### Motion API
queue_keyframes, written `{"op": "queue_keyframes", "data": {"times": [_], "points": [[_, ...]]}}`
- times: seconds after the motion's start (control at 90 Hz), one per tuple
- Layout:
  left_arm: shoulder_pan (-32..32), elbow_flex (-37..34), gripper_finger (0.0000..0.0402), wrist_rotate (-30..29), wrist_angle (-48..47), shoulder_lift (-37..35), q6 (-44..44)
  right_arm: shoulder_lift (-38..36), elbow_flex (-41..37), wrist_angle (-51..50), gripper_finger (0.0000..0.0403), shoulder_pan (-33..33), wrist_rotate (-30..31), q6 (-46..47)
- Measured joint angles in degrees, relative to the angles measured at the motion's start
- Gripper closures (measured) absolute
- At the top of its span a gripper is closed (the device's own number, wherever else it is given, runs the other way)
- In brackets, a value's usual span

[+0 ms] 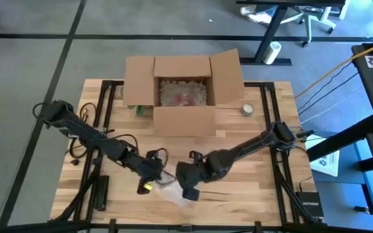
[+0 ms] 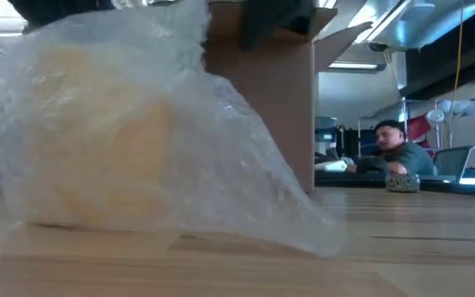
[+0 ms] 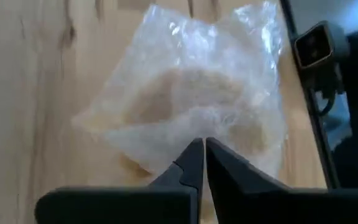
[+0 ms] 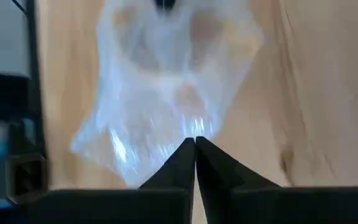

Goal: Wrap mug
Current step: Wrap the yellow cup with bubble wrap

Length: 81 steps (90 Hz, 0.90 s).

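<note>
My left fingers (image 3: 199,149) are pressed together with no gap, their tips at the near edge of the bubble wrap (image 3: 194,99); whether they pinch the film I cannot tell. My right fingers (image 4: 195,148) are likewise closed tip to tip, at the opposite edge of the same sheet. The mug (image 2: 97,157) shows only as a yellowish shape bundled inside the wrap, which sits on the desk (image 1: 251,188) near its front edge, between my two arms. An open cardboard box (image 1: 183,90) stands at the back of the desk
</note>
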Motion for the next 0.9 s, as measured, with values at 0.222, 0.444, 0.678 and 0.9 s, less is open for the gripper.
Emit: {"op": "queue_keyframes", "data": {"times": [0.222,0.444,0.678,0.9], "points": [[0.4,0.4,0.0401,4.9,1.5,8.6,-3.5,0.0,-7.5,9.1,0.0403,1.8,-0.9,5.1],[-0.4,0.4,0.0401,4.6,3.5,9.9,-6.9,0.1,-14.7,22.0,0.0403,3.5,-0.3,9.5],[0.1,2.9,0.0401,3.3,3.0,10.2,-7.6,0.1,-16.9,31.3,0.0403,7.1,3.6,12.4],[0.5,3.9,0.0401,1.2,5.4,10.3,-7.8,0.2,-16.9,36.7,0.0403,5.4,5.6,8.2]]}}
